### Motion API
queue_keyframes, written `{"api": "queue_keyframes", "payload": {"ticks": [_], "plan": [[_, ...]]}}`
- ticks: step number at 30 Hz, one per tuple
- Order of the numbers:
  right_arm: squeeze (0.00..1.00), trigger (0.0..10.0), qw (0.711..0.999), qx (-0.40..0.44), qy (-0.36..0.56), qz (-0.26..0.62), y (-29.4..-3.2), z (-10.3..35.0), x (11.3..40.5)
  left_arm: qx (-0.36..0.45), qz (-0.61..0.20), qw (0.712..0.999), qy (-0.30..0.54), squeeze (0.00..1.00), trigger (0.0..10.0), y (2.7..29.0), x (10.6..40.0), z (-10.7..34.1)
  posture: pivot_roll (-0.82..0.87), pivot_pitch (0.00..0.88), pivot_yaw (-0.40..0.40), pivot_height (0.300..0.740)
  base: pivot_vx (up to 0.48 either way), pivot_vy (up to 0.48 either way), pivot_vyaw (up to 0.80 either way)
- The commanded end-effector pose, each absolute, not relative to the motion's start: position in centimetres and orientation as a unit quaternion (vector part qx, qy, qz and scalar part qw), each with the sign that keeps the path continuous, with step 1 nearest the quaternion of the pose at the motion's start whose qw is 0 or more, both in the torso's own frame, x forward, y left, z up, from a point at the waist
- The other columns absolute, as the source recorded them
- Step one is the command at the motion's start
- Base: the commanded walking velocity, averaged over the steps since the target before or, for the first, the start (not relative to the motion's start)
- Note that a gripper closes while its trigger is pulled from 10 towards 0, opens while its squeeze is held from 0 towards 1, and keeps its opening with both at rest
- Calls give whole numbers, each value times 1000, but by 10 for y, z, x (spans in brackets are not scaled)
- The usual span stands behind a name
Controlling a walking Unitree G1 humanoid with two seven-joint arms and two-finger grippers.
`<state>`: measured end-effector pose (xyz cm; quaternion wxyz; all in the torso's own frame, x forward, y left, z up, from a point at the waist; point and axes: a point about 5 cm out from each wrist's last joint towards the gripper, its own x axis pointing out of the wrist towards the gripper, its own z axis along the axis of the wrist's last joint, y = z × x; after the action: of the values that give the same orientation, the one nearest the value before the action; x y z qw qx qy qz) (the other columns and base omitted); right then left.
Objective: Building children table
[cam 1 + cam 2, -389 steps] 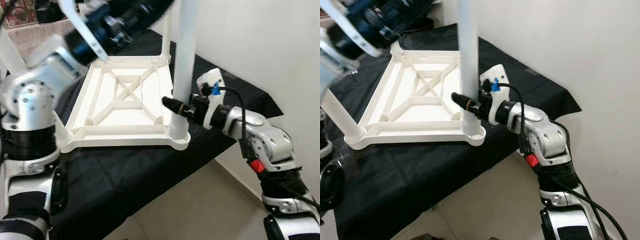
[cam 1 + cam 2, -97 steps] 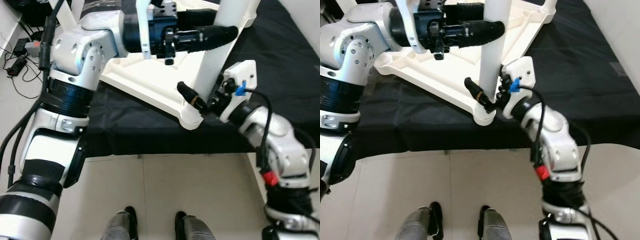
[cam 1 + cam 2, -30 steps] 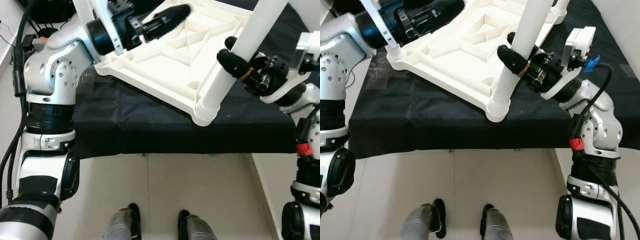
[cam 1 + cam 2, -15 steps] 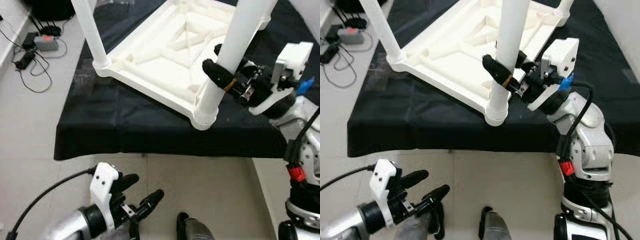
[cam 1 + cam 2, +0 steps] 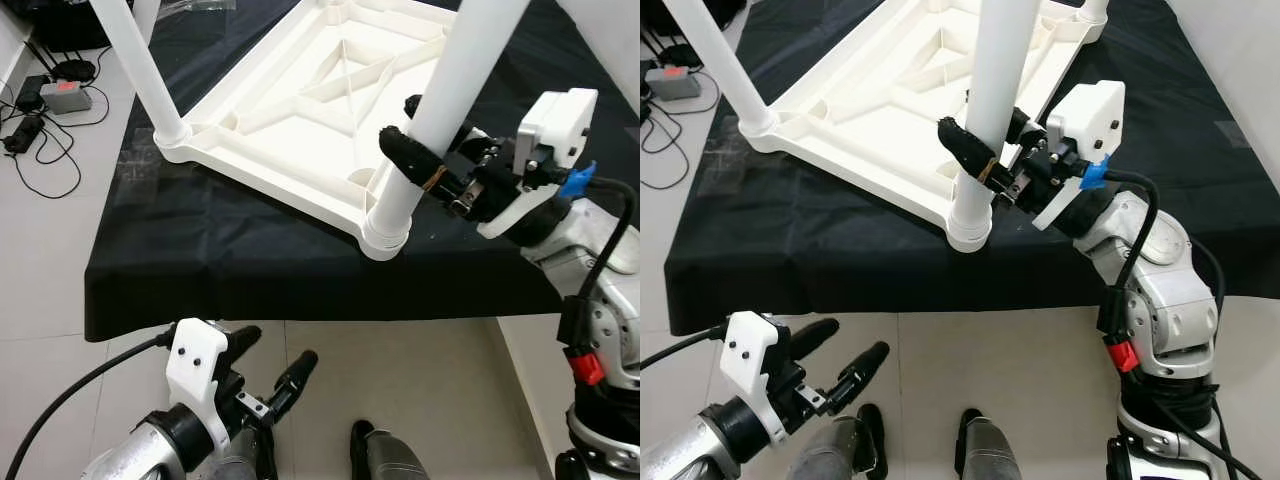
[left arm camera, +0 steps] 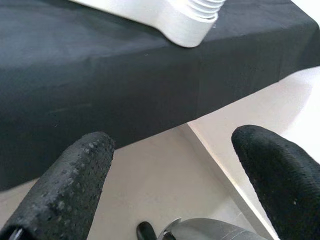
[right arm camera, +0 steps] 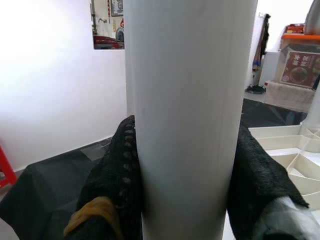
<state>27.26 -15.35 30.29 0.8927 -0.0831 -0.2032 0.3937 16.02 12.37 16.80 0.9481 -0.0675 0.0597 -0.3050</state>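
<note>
Left tool (image 5: 268, 375) gone from the far leg (image 5: 140, 72): earlier up over the white frame (image 5: 300, 110), now down low over the floor, below the worktop (image 5: 250, 270) edge, fingers apart. Right tool (image 5: 428, 152) sits lower on the near leg (image 5: 440, 110) than a second ago, closer to the socket.

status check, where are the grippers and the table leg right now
Right gripper shut on the near table leg, just above its corner socket. Left gripper open, low over the floor. Upturned tabletop on black cloth; nothing blocking.
</note>
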Motion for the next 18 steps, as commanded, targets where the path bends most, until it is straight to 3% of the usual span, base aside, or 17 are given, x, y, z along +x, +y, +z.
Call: {"api": "queue_keyframes", "payload": {"ticks": [1, 18], "plan": [[0, 0, 919, -77, -99, 374, -155, 268, 285, -54, -308, 948, 62, 0, 10000, 123, 157, 168, -79, 308, -10, 740, 0, 0, 0], [0, 0, 934, -73, -50, 346, -149, 268, 296, -55, -303, 950, 59, 0, 10000, 119, 157, 163, -87, 292, -27, 740, 0, 0, 0]]}}
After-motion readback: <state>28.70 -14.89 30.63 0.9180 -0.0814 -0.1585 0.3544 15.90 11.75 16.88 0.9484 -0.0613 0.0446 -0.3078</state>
